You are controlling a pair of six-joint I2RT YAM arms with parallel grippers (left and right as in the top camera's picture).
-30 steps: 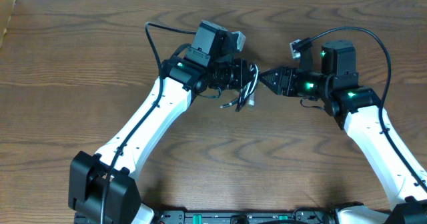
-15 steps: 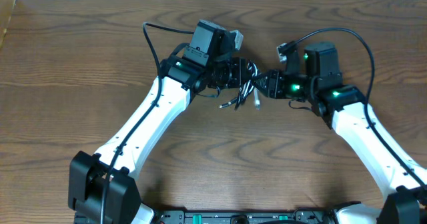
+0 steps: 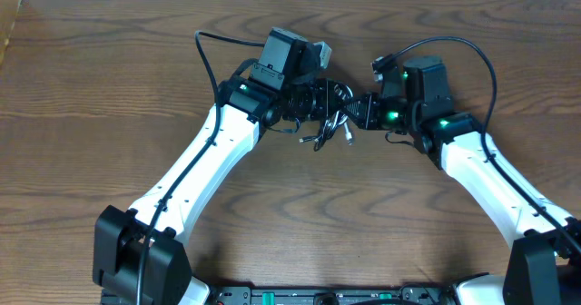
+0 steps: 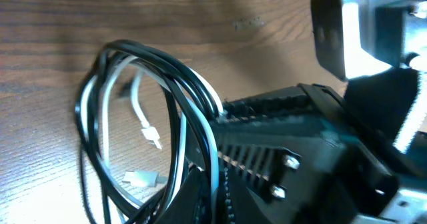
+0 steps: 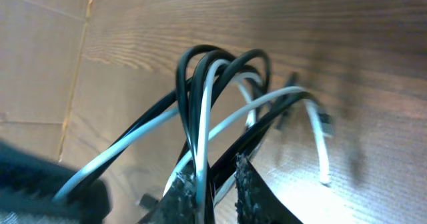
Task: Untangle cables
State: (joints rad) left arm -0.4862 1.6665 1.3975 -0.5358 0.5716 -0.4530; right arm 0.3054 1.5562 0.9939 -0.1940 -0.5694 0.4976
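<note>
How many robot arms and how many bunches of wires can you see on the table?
Robot arms: 2, the left arm and the right arm
Tangled cable bundle: 1, with black and white strands too overlapped to count separately
Total: 3

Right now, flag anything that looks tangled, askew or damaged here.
The cables stand out: black and white strands looped through each other in one bundle, held by the left tool, the right tool's jaws around a few strands. No damage shows.
</note>
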